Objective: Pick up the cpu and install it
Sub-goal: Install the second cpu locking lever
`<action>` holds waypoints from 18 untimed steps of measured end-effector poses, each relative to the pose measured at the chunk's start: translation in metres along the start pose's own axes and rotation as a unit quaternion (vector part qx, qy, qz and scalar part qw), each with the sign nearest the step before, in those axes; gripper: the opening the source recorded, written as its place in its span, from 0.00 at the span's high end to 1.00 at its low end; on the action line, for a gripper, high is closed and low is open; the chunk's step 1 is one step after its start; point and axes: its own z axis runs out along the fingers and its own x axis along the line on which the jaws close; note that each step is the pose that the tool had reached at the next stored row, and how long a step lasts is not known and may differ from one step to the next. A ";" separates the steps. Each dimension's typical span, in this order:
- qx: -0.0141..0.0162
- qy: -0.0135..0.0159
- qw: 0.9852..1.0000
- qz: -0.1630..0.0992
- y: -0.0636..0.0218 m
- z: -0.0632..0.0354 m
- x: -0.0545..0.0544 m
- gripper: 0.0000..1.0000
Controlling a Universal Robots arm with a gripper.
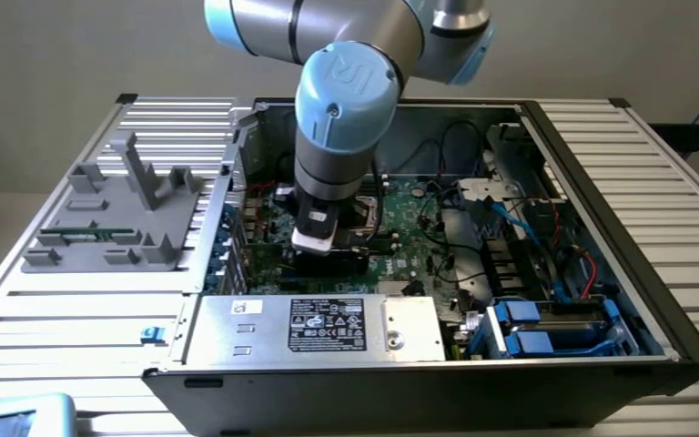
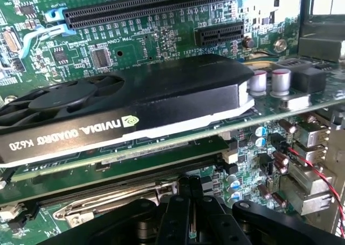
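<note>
The gripper (image 2: 191,210) is down inside the open computer case (image 1: 641,300), low over the green board (image 1: 417,241). Its black fingers (image 2: 183,202) are pressed tight together. They do not hold the cpu, and you cannot tell where the cpu is. Right beside the gripper lies a black graphics card (image 2: 135,102). Near the gripper, at the case's edge, sits a silver box (image 1: 313,323) with a label. The case stands on a slatted bench (image 1: 70,309).
</note>
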 end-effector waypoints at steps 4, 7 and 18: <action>-0.001 -0.006 1.000 0.002 -0.0034 -0.0093 -0.002 0.88; -0.002 -0.009 1.000 0.004 -0.0079 -0.0205 -0.003 0.88; -0.019 -0.005 1.000 0.006 -0.0296 -0.0505 -0.009 0.88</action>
